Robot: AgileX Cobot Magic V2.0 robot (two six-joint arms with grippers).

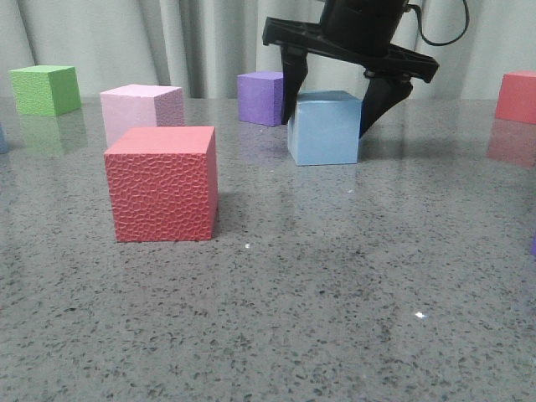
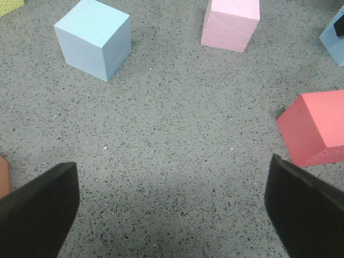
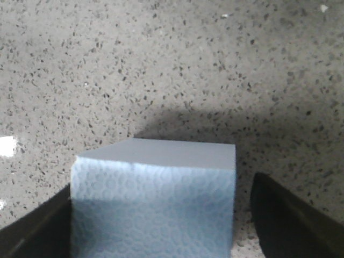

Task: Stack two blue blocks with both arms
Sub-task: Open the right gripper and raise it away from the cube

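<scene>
A: Biggest risk first. The right gripper (image 1: 332, 107) straddles 1 blue block (image 1: 325, 127) that sits on the table (image 1: 335, 318), but its jaws are spread and, in the right wrist view, 1 finger (image 3: 293, 220) stands clear of the block's side. If it closes off-centre, I'd expect the block to twist or skid.

B: And the purple cube (image 1: 260, 97) is just behind. A shove could knock it.

A: Next, the second blue block (image 2: 94, 37). It shows fully only in the left wrist view, well apart from the left gripper (image 2: 172, 207), which is wide open and holds nothing.

B: So the stack could go wrong on alignment: foam on foam, placed skewed, may tip.

A: Smallest worry: the red cube (image 2: 317, 126) and pink cube (image 2: 231, 22) lie near the left arm's path. A careless reach might brush them.
</scene>
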